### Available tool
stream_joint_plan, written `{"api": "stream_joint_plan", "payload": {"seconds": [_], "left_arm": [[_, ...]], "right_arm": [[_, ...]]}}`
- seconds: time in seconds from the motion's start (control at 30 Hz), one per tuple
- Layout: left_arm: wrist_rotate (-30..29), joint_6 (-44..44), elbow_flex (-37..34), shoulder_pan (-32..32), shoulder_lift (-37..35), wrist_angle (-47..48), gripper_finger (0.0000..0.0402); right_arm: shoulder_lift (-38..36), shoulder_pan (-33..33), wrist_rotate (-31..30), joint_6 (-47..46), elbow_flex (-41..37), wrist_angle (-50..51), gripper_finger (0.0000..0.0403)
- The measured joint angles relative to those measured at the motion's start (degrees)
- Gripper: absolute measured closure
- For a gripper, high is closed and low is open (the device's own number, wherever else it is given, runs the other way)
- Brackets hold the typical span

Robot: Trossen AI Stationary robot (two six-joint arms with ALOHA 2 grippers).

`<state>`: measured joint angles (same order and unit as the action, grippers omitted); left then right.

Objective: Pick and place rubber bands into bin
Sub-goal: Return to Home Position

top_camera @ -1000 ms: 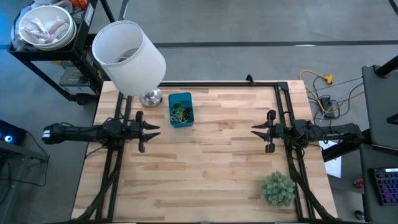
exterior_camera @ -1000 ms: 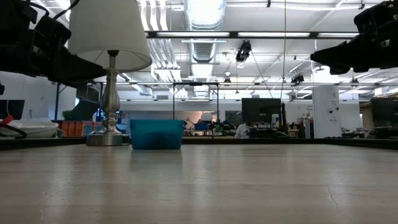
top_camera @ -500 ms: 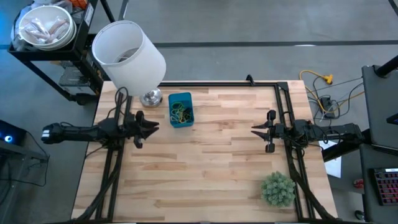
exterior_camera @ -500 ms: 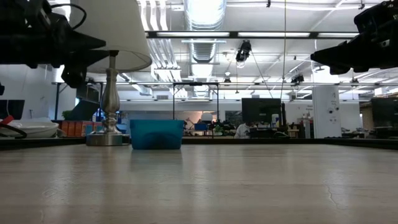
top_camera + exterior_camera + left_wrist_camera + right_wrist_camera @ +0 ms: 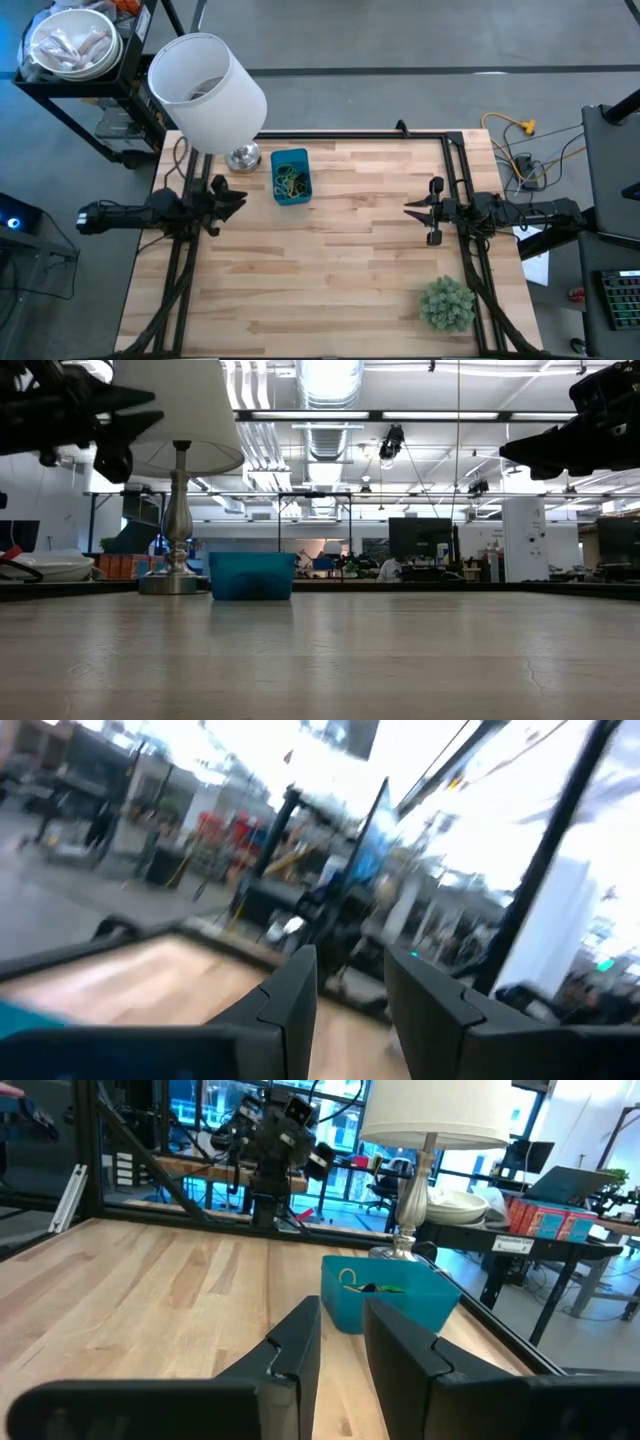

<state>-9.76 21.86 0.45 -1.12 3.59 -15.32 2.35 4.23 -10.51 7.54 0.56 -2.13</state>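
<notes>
Left wrist view: we see the left gripper (image 5: 350, 975) with its jaws a little parted and nothing between them. The right gripper (image 5: 343, 1320) shows the same narrow, empty gap. In the high view both arms hang above the table (image 5: 330, 280), the left at 9 o'clock and the right at 3 o'clock, tips toward the centre. The left arm is rising while the right stays still, and we find no loose band on the wood. The rubber bands (image 5: 289, 181) lie heaped in the blue bin (image 5: 304, 192), at 11 o'clock from the table centre, just beside the lamp base (image 5: 243, 157). The bin's long axis runs from 12 to 6 o'clock, with its mouth upward.
</notes>
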Motion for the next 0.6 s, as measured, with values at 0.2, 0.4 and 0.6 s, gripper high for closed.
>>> {"api": "stream_joint_plan", "payload": {"seconds": [0.2, 0.4, 0.6], "left_arm": [[0.07, -0.09, -0.09, -2.77, -1.99, -7.28, 0.0297], [0.23, -0.06, -0.13, -7.51, -1.97, -10.09, 0.0297], [0.0, -0.06, -0.15, -7.92, -1.97, -10.19, 0.0297]], "right_arm": [[0.04, -0.02, 0.01, 0.04, 0.0, -0.05, 0.0334], [0.02, -0.02, 0.0, -0.02, 0.0, -0.05, 0.0335], [0.02, -0.02, 0.01, -0.03, 0.0, -0.04, 0.0335]]}}
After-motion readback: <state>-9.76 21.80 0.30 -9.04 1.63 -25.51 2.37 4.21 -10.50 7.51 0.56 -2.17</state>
